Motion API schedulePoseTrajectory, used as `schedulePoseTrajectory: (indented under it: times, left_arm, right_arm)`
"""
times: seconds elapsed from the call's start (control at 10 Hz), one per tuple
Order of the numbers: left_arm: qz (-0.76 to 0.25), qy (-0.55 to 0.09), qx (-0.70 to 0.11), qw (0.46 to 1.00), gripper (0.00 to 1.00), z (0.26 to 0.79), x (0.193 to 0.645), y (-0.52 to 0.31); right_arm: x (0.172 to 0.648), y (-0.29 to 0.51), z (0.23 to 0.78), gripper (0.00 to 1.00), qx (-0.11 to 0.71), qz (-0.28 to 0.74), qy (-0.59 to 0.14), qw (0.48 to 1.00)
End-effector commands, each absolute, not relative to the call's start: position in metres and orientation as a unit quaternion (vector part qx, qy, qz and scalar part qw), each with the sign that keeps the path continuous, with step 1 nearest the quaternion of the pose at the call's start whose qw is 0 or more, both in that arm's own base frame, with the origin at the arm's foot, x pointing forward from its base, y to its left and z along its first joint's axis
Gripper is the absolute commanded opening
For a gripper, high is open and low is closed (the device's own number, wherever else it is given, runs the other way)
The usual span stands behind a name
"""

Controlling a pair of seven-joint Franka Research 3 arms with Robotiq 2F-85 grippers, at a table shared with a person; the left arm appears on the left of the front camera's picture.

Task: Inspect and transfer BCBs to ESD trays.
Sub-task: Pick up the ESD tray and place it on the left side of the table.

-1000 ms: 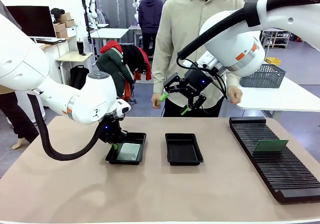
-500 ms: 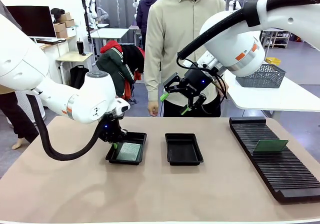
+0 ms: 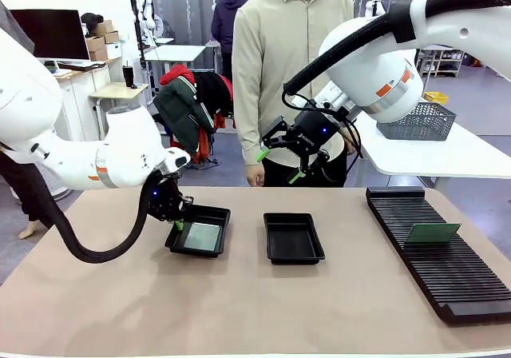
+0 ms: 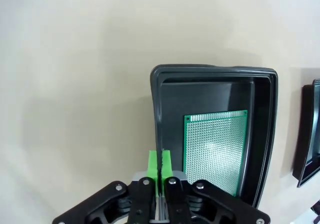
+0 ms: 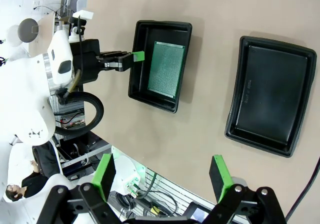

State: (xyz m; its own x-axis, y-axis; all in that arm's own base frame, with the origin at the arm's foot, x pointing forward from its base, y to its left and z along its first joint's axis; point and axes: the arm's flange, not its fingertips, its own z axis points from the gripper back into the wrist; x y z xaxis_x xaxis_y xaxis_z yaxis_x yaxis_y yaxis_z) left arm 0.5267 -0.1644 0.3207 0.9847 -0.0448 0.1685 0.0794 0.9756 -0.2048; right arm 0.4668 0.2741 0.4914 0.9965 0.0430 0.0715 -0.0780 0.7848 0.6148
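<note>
Pinching one wall of an ESD tray (image 4: 215, 69), the left gripper (image 4: 160, 165) has its pads clamped on the rim. The BCB (image 4: 215, 151) lies flat inside, just beside the fingertips. The right gripper (image 3: 279, 165) hangs wide apart, well above the other ESD tray (image 3: 294, 255).

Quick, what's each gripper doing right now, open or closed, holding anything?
Left gripper: closed, pinching the rim of the shallow black plastic tray holding a green circuit board.
Right gripper: open, empty.
</note>
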Motion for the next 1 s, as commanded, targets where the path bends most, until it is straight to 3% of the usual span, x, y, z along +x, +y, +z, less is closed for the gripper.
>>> schedulePoseTrajectory:
  times: [0.0, 0.4, 0.9]
  left_arm:
    - [-0.041, -0.066, -0.159, 0.984, 0.03, 0.325, 0.527, -0.141]
    - [-0.063, -0.086, -0.197, 0.975, 0.03, 0.328, 0.519, -0.12]
    - [-0.044, -0.109, -0.159, 0.98, 0.03, 0.347, 0.499, -0.03]
  right_arm:
    - [0.469, 0.277, 0.492, 1.0, 0.314, 0.021, -0.032, 0.949]
    - [0.469, 0.277, 0.492, 1.0, 0.314, 0.021, -0.032, 0.949]
    - [0.469, 0.277, 0.492, 1.0, 0.314, 0.021, -0.032, 0.949]
